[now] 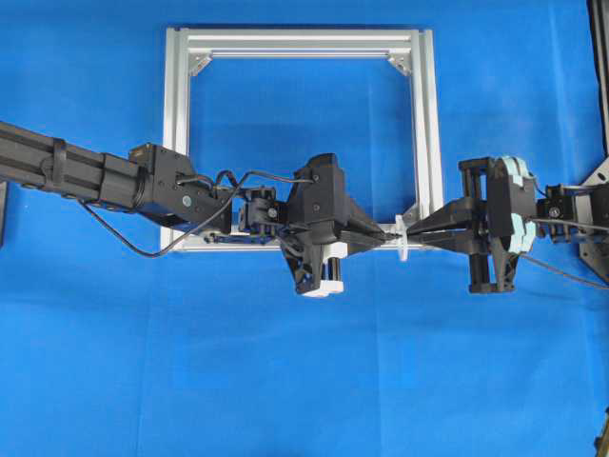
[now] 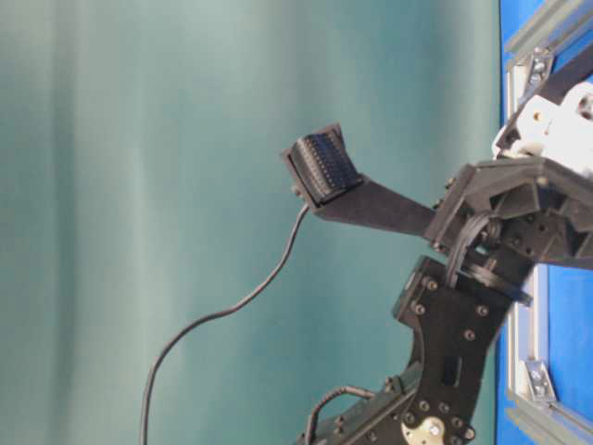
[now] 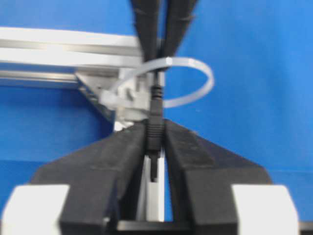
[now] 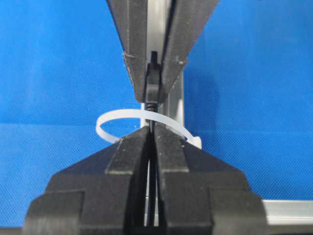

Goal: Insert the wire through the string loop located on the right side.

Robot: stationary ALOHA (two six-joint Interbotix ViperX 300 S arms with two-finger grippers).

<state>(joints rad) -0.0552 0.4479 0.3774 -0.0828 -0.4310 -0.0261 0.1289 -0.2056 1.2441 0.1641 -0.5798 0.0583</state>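
Overhead exterior view: the left gripper (image 1: 385, 238) and the right gripper (image 1: 419, 231) meet tip to tip over the lower right corner of the aluminium frame (image 1: 425, 114). The string loop (image 1: 402, 240) sits between the two sets of tips. The wire itself is too thin to trace here.

Table-level exterior view: only arm hardware, a wrist camera and its cable against the backdrop, and parts of the frame and blue table are visible; the exchange point is hidden.

Left wrist view: the left gripper (image 3: 155, 147) has its jaws closed on the wire (image 3: 155, 125), gripping the ribbed plug end. The string loop (image 3: 195, 81) arches just beyond the tips, and the wire's long axis runs straight through it toward the opposing fingers (image 3: 146, 24) — in line with both grippers.

Right wrist view: the right gripper (image 4: 152, 136) is pressed together on the wire (image 4: 153, 93) on the near side of the string loop (image 4: 117, 117); the plug lies on the far side, clamped by the left fingers (image 4: 134, 58).

Judgement: the wire is already through the loop and held on both sides. The next move depends on drawing it along that shared axis — the left arm holds the leading end.
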